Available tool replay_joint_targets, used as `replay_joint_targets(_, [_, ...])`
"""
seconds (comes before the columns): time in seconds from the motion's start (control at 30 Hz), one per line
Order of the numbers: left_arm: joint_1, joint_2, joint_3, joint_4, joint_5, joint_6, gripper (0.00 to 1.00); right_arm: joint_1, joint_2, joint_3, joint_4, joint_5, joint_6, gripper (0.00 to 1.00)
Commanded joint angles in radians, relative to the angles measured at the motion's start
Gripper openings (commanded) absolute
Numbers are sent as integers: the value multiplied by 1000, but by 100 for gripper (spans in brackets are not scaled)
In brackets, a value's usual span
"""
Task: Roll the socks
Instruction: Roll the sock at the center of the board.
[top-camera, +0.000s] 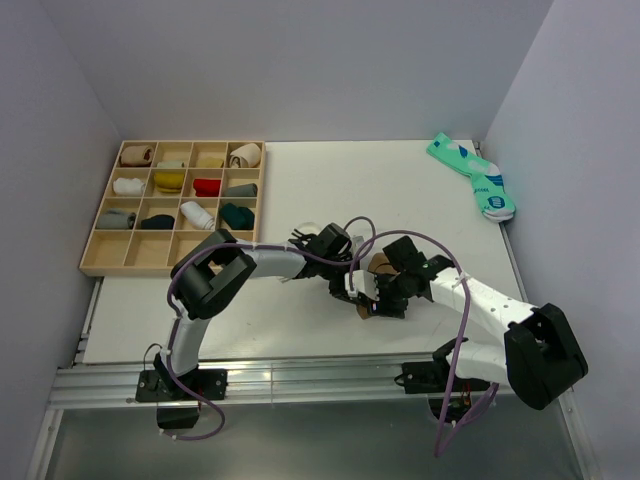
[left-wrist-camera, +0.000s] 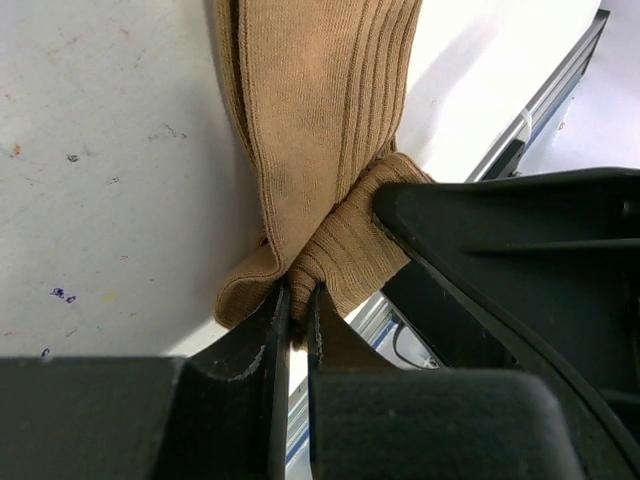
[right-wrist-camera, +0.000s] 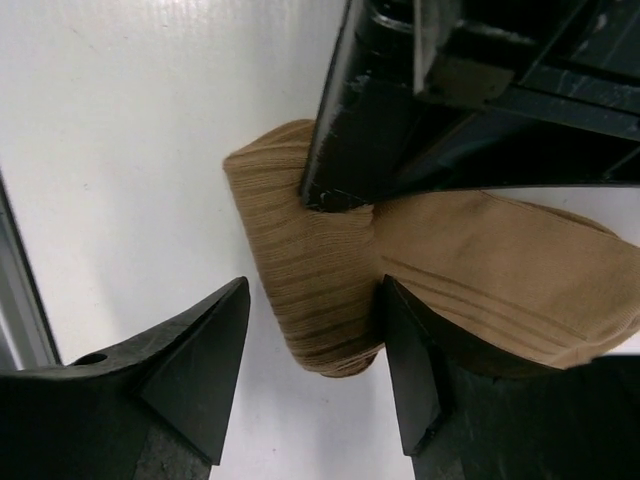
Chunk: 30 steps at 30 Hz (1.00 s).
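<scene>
**Loose roll, crowded fingers, close to the near edge**

Pinching the rolled end of the tan-brown sock (left-wrist-camera: 320, 150) with the left fingers (left-wrist-camera: 268, 345), closed almost flat on a fold of fabric. Straddling that same roll with the right fingers (right-wrist-camera: 200, 370), spread wide and holding nothing, one to each side of the bundle. Working close to the near edge of the surface (top-camera: 340, 190), about mid-width, with the unrolled leg lying flat beyond the roll.

Likely to spring loose if released by the left before being clamped by the right, since gripped only by a thin fold and not around the whole bundle. Could also snag or knock, with both sets of fingers crowded onto one small roll. Risky to pull nearward, with the metal rail (left-wrist-camera: 545, 100) just beside the roll and fabric easily dragged over the lip.

Plenty of open room toward the centre and the far edge. Well apart at the far-right corner, the teal pair (top-camera: 472, 177). At the far-left corner, a wooden compartment tray (top-camera: 130, 268) holding other rolled socks (top-camera: 197, 213). Safer to shift away from the near edge than along it.
</scene>
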Motion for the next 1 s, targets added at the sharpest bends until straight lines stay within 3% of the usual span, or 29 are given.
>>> replay_joint_targets(0.0, [-6, 38, -41, -60, -48, 8, 0, 7, 7, -18, 46, 47, 26, 62])
replay_joint_targets(0.2, [-6, -13, -93, 9, -52, -46, 6, 7, 7, -41, 80, 57, 59, 45])
replay_joint_targets(0.33, [-6, -67, -124, 46, -84, -64, 21, 6, 5, -58, 99, 54, 64, 40])
replay_joint_targets(0.5, [15, -143, -159, 83, -127, -77, 31, 6, 19, -55, 103, 54, 67, 40])
replay_joint_targets(0.73, [51, -186, -131, 60, -137, -42, 37, 6, 18, -56, 102, 60, 62, 40])
replay_joint_targets(0.97, [117, -102, 69, -64, -113, 128, 48, 7, 13, -50, 91, 67, 61, 39])
